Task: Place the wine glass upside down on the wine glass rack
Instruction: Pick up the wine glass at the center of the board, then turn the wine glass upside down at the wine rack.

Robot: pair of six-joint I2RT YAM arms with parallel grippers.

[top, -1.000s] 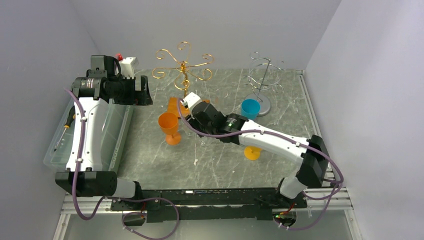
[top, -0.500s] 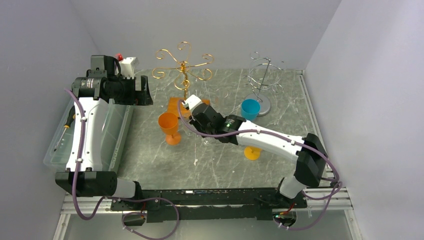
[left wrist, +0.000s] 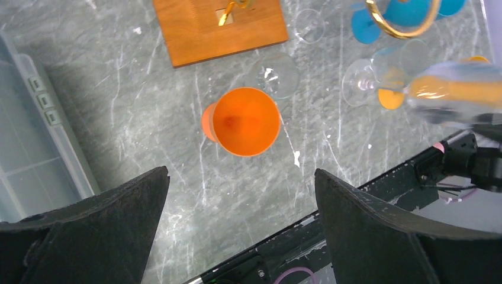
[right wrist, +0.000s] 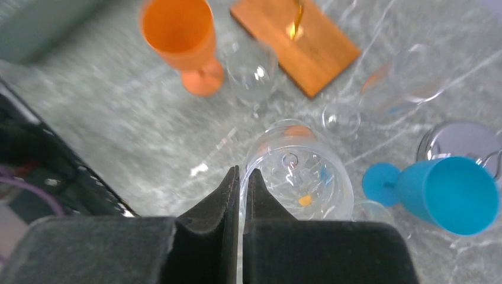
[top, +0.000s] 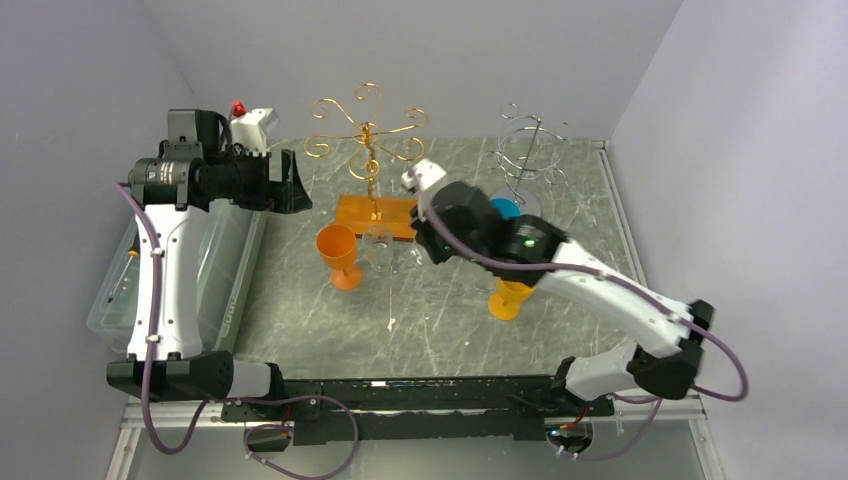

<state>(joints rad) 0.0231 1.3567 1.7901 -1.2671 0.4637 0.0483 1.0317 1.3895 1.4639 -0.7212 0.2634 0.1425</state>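
Looking down on a grey marbled table [top: 440, 320], two robot arms bolted along its near edge.

Near the middle, raised above the surface: the right gripper [right wrist: 243, 173], pinched almost closed on the rim of a clear stemmed wine glass [right wrist: 299, 174]. Held mouth-up, bowl open toward the wrist camera, stem and foot pointing down. Probably lifted clear of the table, though hard to confirm from these angles.

Toward the far edge, left of centre: a gold scrolled wire rack [top: 366, 125] on a square wooden base [top: 375, 212]. Toward the far right corner: a silver wire rack [top: 528, 150]. No telling from the task alone which one to use; nearer the gold one for now.

Around the middle: an upright orange plastic goblet [top: 338, 250], a second clear glass [top: 380, 245] just beside it, and a blue plastic goblet [right wrist: 450, 192] near the silver rack. Along the left edge: a clear plastic bin [top: 215, 280].

Toward the far left corner, held high: the left gripper [left wrist: 240, 225], spread wide, holding nothing, well apart from the glass.

Step in hand, by judgement: carrying the glass toward a rack, not yet inverted. Next move: rolling the wrist over to bring the foot uppermost, then sliding the stem into a rack arm, foot resting on the wire. Calls for a steady pinch on the thin rim and a careful path past the scrolls.
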